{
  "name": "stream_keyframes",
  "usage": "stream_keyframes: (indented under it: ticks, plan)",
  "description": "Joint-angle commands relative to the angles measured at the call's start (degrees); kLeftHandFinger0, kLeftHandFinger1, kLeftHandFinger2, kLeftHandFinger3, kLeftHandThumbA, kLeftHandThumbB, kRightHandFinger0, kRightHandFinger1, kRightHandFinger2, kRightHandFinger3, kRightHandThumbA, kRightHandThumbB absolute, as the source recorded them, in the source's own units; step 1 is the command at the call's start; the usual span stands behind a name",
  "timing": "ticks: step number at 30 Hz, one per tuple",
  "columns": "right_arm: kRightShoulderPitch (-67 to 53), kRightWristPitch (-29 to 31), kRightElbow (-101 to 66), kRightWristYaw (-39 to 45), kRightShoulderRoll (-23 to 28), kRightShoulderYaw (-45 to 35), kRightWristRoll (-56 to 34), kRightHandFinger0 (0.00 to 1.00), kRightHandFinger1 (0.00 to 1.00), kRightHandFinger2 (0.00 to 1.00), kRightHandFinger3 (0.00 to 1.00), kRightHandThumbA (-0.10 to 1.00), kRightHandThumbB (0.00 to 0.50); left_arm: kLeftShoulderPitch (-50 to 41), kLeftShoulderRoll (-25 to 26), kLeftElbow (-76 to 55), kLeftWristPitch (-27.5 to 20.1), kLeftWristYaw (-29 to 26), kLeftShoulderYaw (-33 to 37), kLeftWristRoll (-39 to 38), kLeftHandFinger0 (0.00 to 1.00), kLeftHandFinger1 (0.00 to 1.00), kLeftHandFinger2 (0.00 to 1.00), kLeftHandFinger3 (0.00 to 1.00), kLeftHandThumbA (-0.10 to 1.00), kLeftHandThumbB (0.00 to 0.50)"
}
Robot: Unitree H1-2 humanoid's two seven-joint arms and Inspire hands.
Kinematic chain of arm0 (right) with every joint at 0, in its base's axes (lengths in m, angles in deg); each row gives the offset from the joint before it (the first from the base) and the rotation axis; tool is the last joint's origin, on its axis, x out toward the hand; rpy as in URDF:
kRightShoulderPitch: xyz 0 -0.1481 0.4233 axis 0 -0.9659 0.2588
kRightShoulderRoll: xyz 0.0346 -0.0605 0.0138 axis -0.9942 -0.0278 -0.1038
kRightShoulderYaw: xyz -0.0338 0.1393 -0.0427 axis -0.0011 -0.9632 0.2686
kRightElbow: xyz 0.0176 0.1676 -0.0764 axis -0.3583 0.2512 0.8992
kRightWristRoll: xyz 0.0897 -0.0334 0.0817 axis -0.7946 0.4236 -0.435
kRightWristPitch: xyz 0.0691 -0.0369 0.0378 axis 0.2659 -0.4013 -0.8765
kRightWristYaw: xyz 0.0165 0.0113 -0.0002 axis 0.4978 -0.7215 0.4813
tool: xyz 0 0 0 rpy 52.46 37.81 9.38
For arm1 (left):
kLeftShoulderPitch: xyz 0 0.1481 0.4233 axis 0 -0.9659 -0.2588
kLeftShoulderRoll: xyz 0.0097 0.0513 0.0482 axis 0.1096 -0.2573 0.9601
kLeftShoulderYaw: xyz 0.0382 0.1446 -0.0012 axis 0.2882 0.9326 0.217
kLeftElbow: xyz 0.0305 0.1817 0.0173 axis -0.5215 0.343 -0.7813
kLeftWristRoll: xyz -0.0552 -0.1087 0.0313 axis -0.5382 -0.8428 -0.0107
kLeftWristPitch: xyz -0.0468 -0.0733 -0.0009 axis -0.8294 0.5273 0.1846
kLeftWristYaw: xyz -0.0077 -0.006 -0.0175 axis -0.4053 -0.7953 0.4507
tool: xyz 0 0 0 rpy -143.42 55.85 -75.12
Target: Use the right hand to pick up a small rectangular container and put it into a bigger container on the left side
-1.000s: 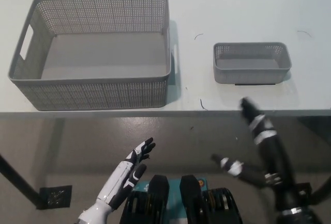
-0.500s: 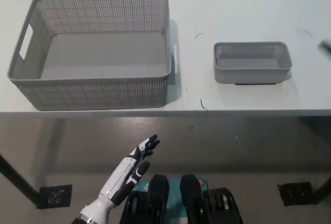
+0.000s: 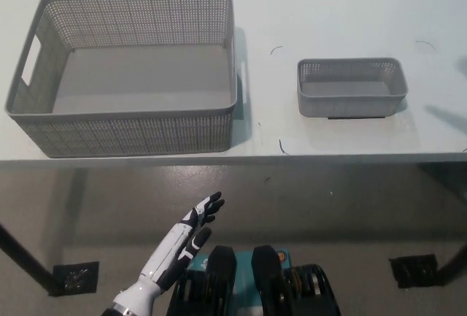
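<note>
- The small rectangular container [image 3: 350, 87], a grey perforated basket, stood upright on the white table [image 3: 328, 9], right of the table's middle and close to its near edge.
- It held nothing, and nothing touched it; a thin dark strip showed under its near wall.
- The big container [image 3: 124, 71], a larger grey perforated basket with a cut-out handle in its left end wall, stood on the left part of the table, well apart from the small one, with bare tabletop between them.
- Its inside was bare, and its near wall stood just behind the table's near edge.
- A few thin dark curved marks [image 3: 276, 49] lay on the tabletop: one between the two baskets on the far side, one near the table edge below that gap, and one far off to the right.
- At the far right edge of the view a soft grey shadow lay on the table, and a faint dark blur sat just above it; what the blur was could not be told.
- The right hand did not show clearly anywhere in view, so how its fingers stood could not be told.
- The left hand [image 3: 191, 230] hung below the table's near edge at the lower left, over the floor, holding nothing, its fingers stretched out and slightly apart, pointing up and to the right.
</note>
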Motion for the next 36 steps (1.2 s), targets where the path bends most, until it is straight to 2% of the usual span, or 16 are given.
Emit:
stream_keyframes:
  ticks: [1, 2, 3, 6, 8, 10, 13, 15, 18, 20, 22, 24, 26, 32, 36]
  plan:
    - [30.34, -8.65, 23.34, 30.97, 6.35, 19.34, 13.68, 1.0, 1.0, 1.0, 1.0, 1.0, 0.254, 1.97, 0.91, -1.82, -0.53, 0.8, -1.5, -1.85, 1.0, 1.0, 1.0, 1.0, 1.0, 0.36]
    - [32.44, -8.34, 27.59, 31.6, 5.32, 22.15, 16.79, 1.0, 1.0, 1.0, 1.0, 1.0, 0.337, 2.06, 0.87, -1.65, -0.71, 0.77, -1.5, -1.87, 1.0, 1.0, 1.0, 1.0, 1.0, 0.358]
    - [33.6, -8.72, 29.86, 31.69, 4.62, 23.81, 18.04, 1.0, 1.0, 1.0, 1.0, 1.0, 0.361, 2.06, 0.85, -1.57, -0.78, 0.78, -1.5, -1.93, 1.0, 1.0, 1.0, 1.0, 1.0, 0.358]
    - [37.13, -8.02, 37.86, 32.15, 1.31, 28.12, 20.12, 1.0, 1.0, 1.0, 1.0, 1.0, 0.406, 1.93, 0.82, -1.53, -0.76, 0.72, -1.68, -2.23, 1.0, 1.0, 1.0, 1.0, 1.0, 0.364]
    - [38.89, -10.34, 41.08, 32.96, -0.37, 30.4, 20.35, 1.0, 1.0, 1.0, 1.0, 1.0, 0.422, 1.92, 0.79, -1.68, -0.22, 0.8, -1.67, -2.27, 1.0, 1.0, 1.0, 1.0, 1.0, 0.368]
    - [40.92, -7.42, 47.05, 32.03, -2.86, 31.98, 20.13, 1.0, 1.0, 1.0, 1.0, 1.0, 0.434, 1.91, 0.81, -1.41, -0.67, 0.65, -1.73, -2.17, 1.0, 1.0, 1.0, 1.0, 1.0, 0.366]
    - [43.72, -4.09, 55.38, 31.28, -6.17, 36.04, 22.15, 1.0, 1.0, 1.0, 1.0, 1.0, 0.499, 1.86, 0.8, -1.57, -0.65, 0.58, -1.72, -1.94, 1.0, 1.0, 1.0, 1.0, 1.0, 0.362]
    - [44.91, -2.68, 59.77, 30.65, -8.13, 37.55, 22.12, 1.0, 1.0, 1.0, 1.0, 1.0, 0.5, 1.84, 0.83, -1.43, -0.88, 0.61, -1.71, -1.93, 1.0, 1.0, 1.0, 1.0, 1.0, 0.359]
    - [46.41, 2.24, 65.65, 31.86, -10.7, 39.83, 21.67, 1.0, 1.0, 1.0, 1.0, 1.0, 0.445, 1.96, 0.76, -1.18, -1.27, 0.58, -1.76, -2.08, 1.0, 1.0, 1.0, 1.0, 1.0, 0.345]
    - [46.76, 2.81, 68.15, 31.57, -11.99, 40.77, 21.47, 1.0, 1.0, 1.0, 1.0, 1.0, 0.431, 1.82, 0.84, -1.7, -0.82, 0.62, -1.71, -1.8, 1.0, 1.0, 1.0, 1.0, 1.0, 0.341]
    - [46.79, 3.33, 70.32, 31.98, -13.07, 41.68, 21.59, 1.0, 1.0, 1.0, 1.0, 1.0, 0.448, 1.7, 0.82, -2.05, -0.21, 0.63, -1.73, -1.71, 1.0, 1.0, 1.0, 1.0, 1.0, 0.346]
    - [46.29, 5.0, 72.99, 31.16, -14.3, 42.0, 20.96, 1.0, 1.0, 1.0, 1.0, 1.0, 0.439, 1.79, 0.77, -1.85, -0.33, 0.65, -1.79, -1.68, 1.0, 1.0, 1.0, 1.0, 1.0, 0.348]
    - [46.1, 3.78, 74.69, 30.61, -15.51, 43.29, 22.09, 1.0, 1.0, 1.0, 1.0, 1.0, 0.472, 1.78, 0.72, -2.05, -0.25, 0.76, -1.83, -1.69, 1.0, 1.0, 1.0, 1.0, 1.0, 0.348]
    - [45.41, 4.77, 77.41, 30.36, -17.86, 43.87, 23.54, 1.0, 1.0, 1.0, 1.0, 1.0, 0.437, 1.84, 0.69, -1.86, -0.75, 0.82, -2.08, -1.26, 1.0, 1.0, 1.0, 1.0, 1.0, 0.356]
    - [44.15, 3.69, 78.14, 29.39, -19.35, 43.81, 24.75, 1.0, 1.0, 1.0, 1.0, 1.0, 0.44, 1.94, 0.66, -1.87, -0.83, 0.94, -2.1, -1.15, 1.0, 1.0, 1.0, 1.0, 1.0, 0.367]
